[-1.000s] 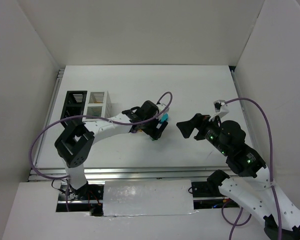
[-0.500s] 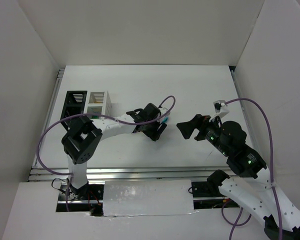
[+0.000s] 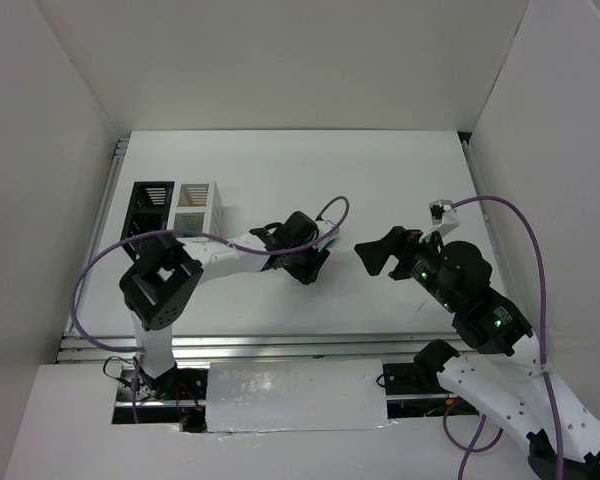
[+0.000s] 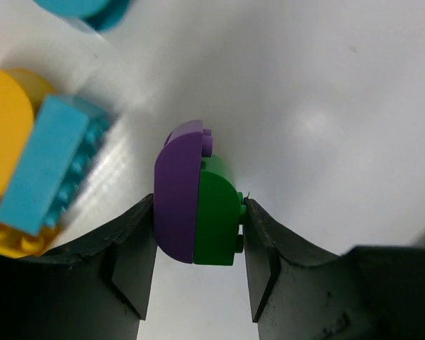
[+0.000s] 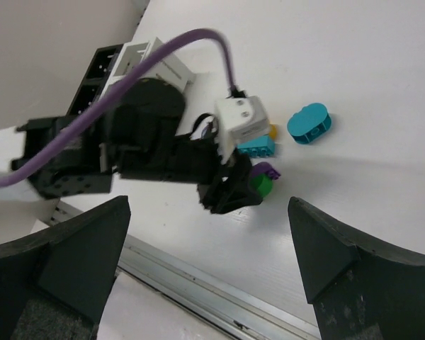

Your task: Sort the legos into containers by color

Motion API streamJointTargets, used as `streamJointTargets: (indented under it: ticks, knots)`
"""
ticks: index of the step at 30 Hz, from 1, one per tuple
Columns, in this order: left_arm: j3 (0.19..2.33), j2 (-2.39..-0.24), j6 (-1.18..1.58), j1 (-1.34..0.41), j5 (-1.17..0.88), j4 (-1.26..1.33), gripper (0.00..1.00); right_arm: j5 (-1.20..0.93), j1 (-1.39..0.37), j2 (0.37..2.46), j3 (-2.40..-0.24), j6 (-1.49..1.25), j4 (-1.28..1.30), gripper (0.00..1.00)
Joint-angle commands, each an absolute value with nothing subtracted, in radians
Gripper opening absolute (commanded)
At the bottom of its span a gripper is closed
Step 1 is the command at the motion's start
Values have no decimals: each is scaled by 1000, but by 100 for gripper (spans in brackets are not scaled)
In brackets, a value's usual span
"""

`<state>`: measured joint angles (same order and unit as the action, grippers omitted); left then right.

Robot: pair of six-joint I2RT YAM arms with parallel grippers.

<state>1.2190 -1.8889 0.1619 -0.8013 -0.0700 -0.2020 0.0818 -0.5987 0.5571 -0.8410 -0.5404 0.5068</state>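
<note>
The left gripper (image 4: 198, 234) is clamped on a purple brick (image 4: 176, 191) and a green brick (image 4: 218, 212) stuck together, on the table well apart from the white container (image 3: 197, 212). With two colours joined, lift straight up and squeeze firmly; the pair probably needs splitting before sorting. The right gripper (image 3: 370, 257) hangs wide open and empty, farther from that container.

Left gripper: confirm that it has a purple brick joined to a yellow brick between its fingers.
One point is wrong: the purple brick is joined to a green brick, not a yellow one. The left wrist view shows it, with the left gripper pressing a finger against each side of the pair.
</note>
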Motion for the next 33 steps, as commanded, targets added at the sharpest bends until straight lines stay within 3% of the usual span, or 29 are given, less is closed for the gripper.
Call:
streamJointTargets:
  ticks: [1, 8, 13, 19, 27, 30, 33]
  knots:
    - [1123, -1694, 135, -822, -173, -111, 0, 135, -578, 557, -825, -592, 499, 100]
    - [924, -1366, 110, -844, -328, 84, 0, 152, -574, 534, -798, -837, 474, 98]
    - [874, -1218, 98, -871, -350, 135, 0, -37, -583, 655, -758, -903, 378, 92]
    - [887, -1167, 75, -899, -324, 103, 0, -170, -615, 710, -701, -975, 203, 86]
    - [908, -1177, 63, -913, -308, 97, 0, -180, -716, 755, -687, -1012, 127, 83]
    - [914, -1186, 64, -913, -301, 87, 0, -158, -719, 747, -686, -1006, 132, 78]
    - [910, -1175, 66, -914, -281, 94, 0, -150, -726, 746, -681, -999, 143, 62]
